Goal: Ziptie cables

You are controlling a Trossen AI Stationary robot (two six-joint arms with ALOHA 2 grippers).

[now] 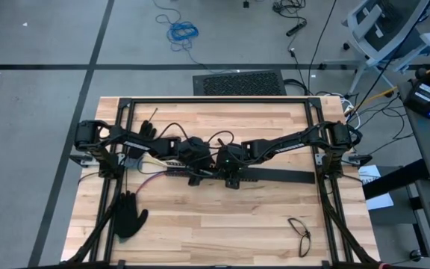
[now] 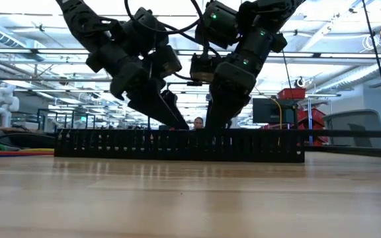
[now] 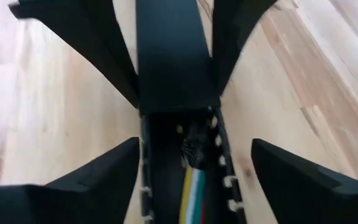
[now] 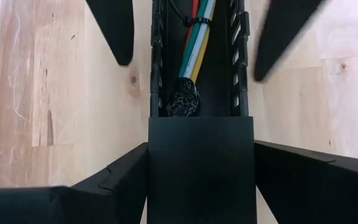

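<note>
Both arms are meeting over the middle of the wooden table (image 1: 222, 217), above a long black slotted channel (image 2: 177, 145) that is lying flat across it; the left gripper (image 1: 194, 158) and the right gripper (image 1: 228, 163) are hanging close together, nose to nose, over the channel's middle stretch; in the right wrist view the cables (image 4: 196, 46) are lying inside the channel's trough as a tight bundle of red, green, white and yellow strands, with a thin dark ziptie (image 4: 194, 22) sitting around them and a dark frayed clump at the bundle's end; the right gripper's fingers (image 4: 61, 193) are standing spread, one on each outer side of the channel, and the cables are lying well ahead of their tips, untouched; a flat black cover piece (image 4: 201, 168) is filling the gap between those fingers, though whether they are pressing it I cannot tell; in the left wrist view the left gripper's fingers (image 3: 73, 186) are likewise spread wide on either side of the channel, gripping nothing, with the cables' coloured ends (image 3: 192, 193) lying in the trough between them; a black glove (image 1: 129, 215) is lying near the table's front left, another black glove (image 1: 148, 131) beside the left arm, and a pair of glasses (image 1: 299, 233) toward the front right.
</note>
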